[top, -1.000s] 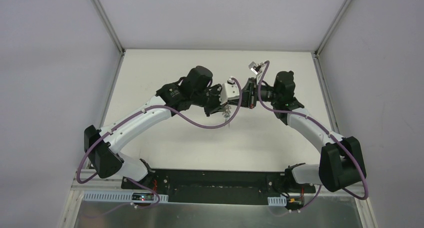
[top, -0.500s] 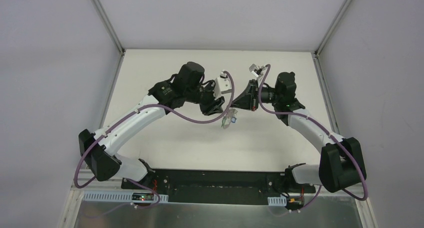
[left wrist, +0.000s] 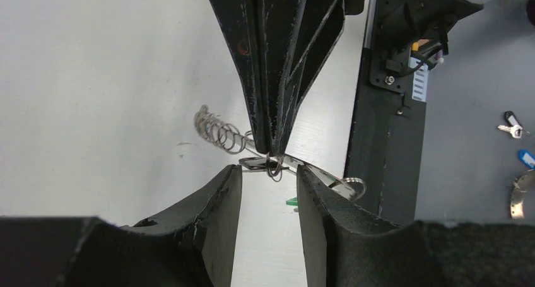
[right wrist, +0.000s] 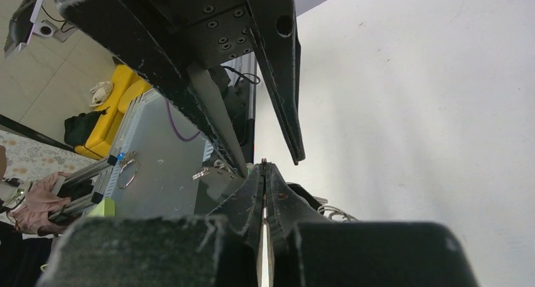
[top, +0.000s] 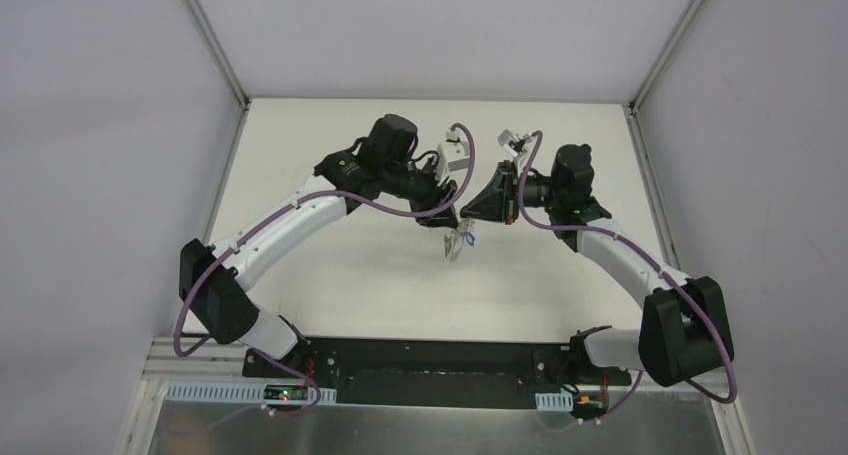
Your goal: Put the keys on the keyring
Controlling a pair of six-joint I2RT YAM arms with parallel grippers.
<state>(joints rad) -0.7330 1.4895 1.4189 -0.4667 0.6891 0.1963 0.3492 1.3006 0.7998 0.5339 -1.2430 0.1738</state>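
Hanging from the right gripper (left wrist: 272,149), whose tips are pressed shut on it, the keyring (left wrist: 217,132) dangles above the tabletop (top: 400,285); the left gripper (left wrist: 268,180) meets it from the left, jaws parted either side of the ring, gripping nothing.

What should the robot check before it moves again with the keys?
1. Right tool pinching the keyring: ok, shut on a ring.
2. Left tool open: ok, its fingers stand apart just under that ring.
3. Keyring off the table: ok, it dangles.
4. Green key threaded on: cannot tell, mostly hidden.
5. Black key and blue key near the ring: not ok, both lie off to the side on a grey surface.
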